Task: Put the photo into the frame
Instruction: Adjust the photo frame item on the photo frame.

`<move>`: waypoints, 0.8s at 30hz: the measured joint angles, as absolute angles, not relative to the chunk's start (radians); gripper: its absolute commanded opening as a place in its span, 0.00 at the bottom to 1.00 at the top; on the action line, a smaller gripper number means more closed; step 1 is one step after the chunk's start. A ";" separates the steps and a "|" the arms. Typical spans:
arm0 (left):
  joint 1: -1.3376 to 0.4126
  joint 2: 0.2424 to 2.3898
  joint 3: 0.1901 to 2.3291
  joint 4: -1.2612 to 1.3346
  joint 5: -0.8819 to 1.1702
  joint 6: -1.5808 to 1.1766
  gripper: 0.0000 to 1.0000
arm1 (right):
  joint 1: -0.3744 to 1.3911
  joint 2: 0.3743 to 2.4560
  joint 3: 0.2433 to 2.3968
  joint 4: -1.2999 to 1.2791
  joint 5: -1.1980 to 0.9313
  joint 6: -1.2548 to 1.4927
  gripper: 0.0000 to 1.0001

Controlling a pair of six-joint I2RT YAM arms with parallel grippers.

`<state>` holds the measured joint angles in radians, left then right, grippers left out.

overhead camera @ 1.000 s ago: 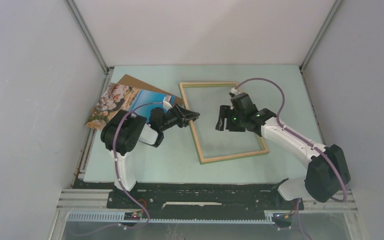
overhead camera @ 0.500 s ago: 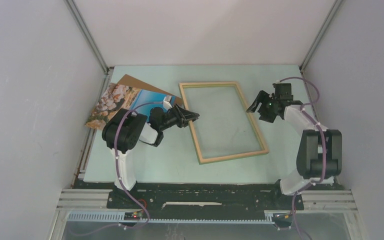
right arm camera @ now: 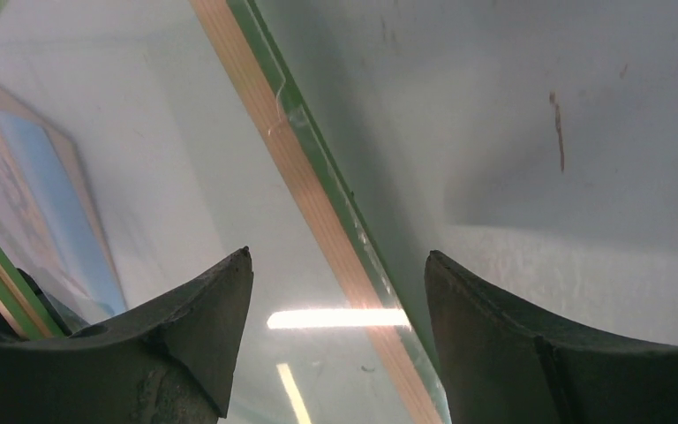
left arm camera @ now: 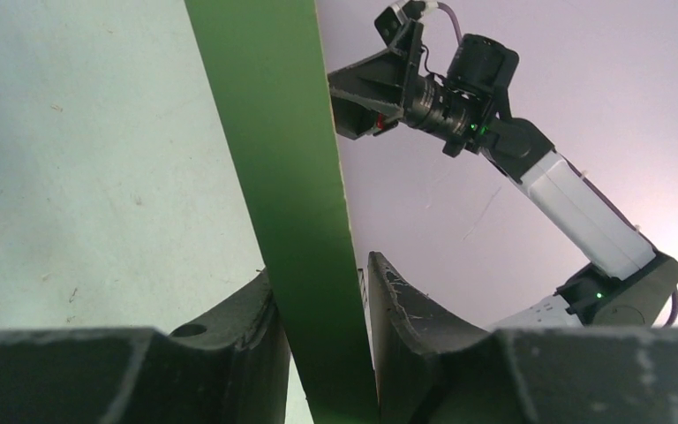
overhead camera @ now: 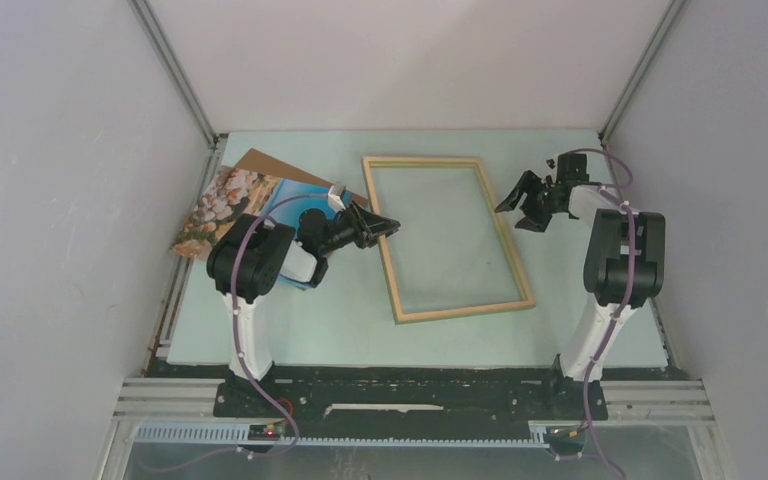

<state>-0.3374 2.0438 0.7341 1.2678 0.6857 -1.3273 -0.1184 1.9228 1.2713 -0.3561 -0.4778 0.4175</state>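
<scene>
The left fingers [left arm camera: 229,340] are pinching the green left edge of the frame [overhead camera: 447,240], which sits mid-picture on the surface [overhead camera: 580,300]. The right fingers [right arm camera: 485,336] hang spread wide just off its upper right side, gripping nothing. The photo [overhead camera: 230,200] lies at upper left on a brown board [overhead camera: 260,160].

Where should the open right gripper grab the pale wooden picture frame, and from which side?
Probably the right long rail of the pale wooden picture frame, approached from the right. That thin rail is the edge nearest the right gripper, whose jaws stand open, and the left gripper clamps the opposite rail.
</scene>
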 measured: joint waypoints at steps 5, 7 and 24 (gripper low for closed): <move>-0.337 2.044 0.735 1.278 0.690 -1.327 0.32 | -0.125 1.977 1.307 -0.360 -0.512 0.416 0.75; -0.338 2.044 0.735 1.278 0.691 -1.327 0.31 | -0.123 1.986 1.306 -0.366 -0.520 0.416 0.73; -0.324 2.051 0.735 1.309 0.696 -1.318 0.39 | -0.053 1.867 1.226 -0.382 -0.485 0.406 0.70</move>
